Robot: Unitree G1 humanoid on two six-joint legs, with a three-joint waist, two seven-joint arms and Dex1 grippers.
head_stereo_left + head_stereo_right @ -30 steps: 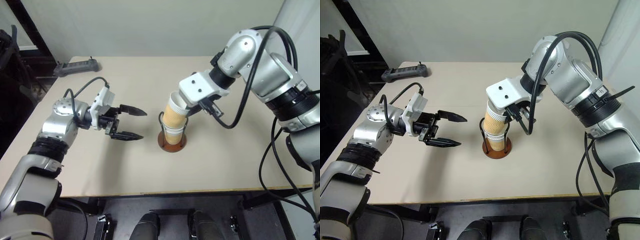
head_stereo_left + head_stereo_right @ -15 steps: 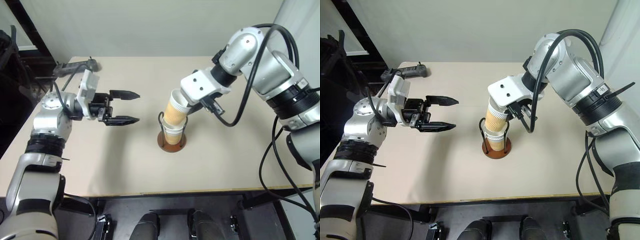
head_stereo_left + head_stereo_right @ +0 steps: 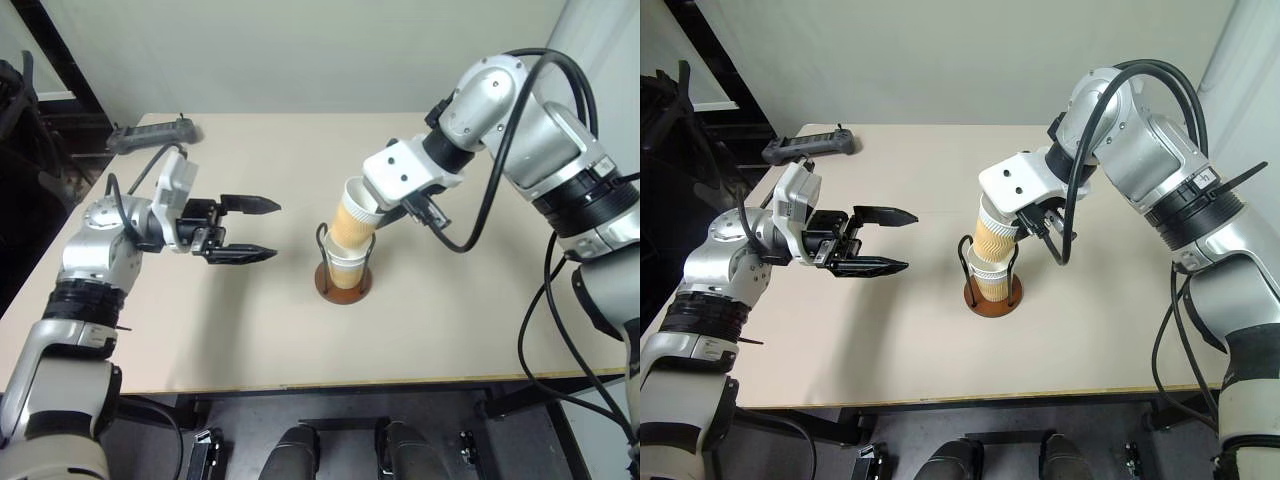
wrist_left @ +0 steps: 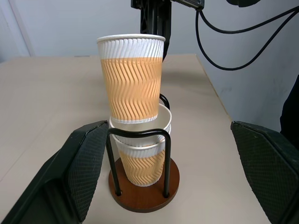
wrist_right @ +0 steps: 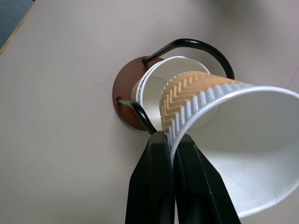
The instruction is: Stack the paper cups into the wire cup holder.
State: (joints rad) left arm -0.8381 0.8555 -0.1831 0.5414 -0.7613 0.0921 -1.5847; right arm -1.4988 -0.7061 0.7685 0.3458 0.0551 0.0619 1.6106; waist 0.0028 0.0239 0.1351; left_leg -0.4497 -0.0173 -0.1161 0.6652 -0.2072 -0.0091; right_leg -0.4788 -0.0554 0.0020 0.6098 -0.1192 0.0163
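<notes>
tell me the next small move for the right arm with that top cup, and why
Probably let go of the top cup where it is. The right gripper pinches its rim, and its base has only just entered the two nested cups in the wire cup holder, so it can drop in from there. The left gripper hangs open, apart.

left gripper (image 3: 250, 230) level, jaws wide, right gripper (image 5: 170, 154) angled down, jaws pinched
</notes>
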